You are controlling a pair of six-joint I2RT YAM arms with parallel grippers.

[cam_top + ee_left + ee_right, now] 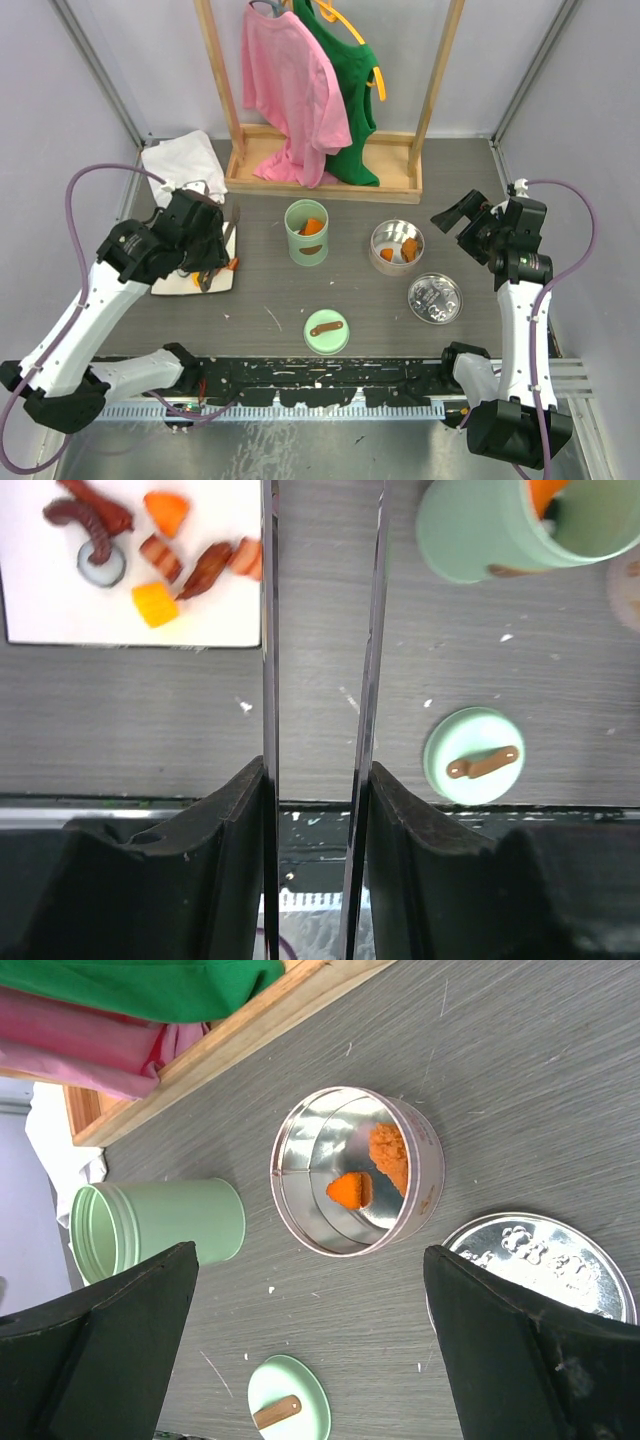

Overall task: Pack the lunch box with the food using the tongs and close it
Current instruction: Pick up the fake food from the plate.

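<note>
Dark grey metal tongs [269,630] are pinched in the left tool [318,780]. Its two black fingers [225,820] press on the outer faces of the slender arms, which stand parted with bare surface [320,680] showing between them.

**Long axis.** The tongs lie in line with the tool and run straight out from between its fingers. The arms spread slightly toward the far end, and the tips pass out of the wrist view's top edge. Seen from above, the tongs point away from the arm bases toward the wooden rack [320,185], to the left of the green cup [307,232].

**Food relative to tool.** The food [150,550], orange, red and brown pieces, lies on a white board [60,610] left of the cup, on the far side of the tongs from it. It is outside the gap between the arms, and the nearest piece is just beside the left arm.

**Other items.**
- One orange piece [312,226] sits inside the cup.
- Two orange pieces [390,1155] lie in the round metal tin [425,1175] to the right of the cup.
- The green lid [326,331] lies on the base side of the cup.
- The metal lid [435,298] lies to the cup's right, also nearer the bases.
- The right tool [310,1255] is spread wide and holds nothing, to the right of the cup.
</note>
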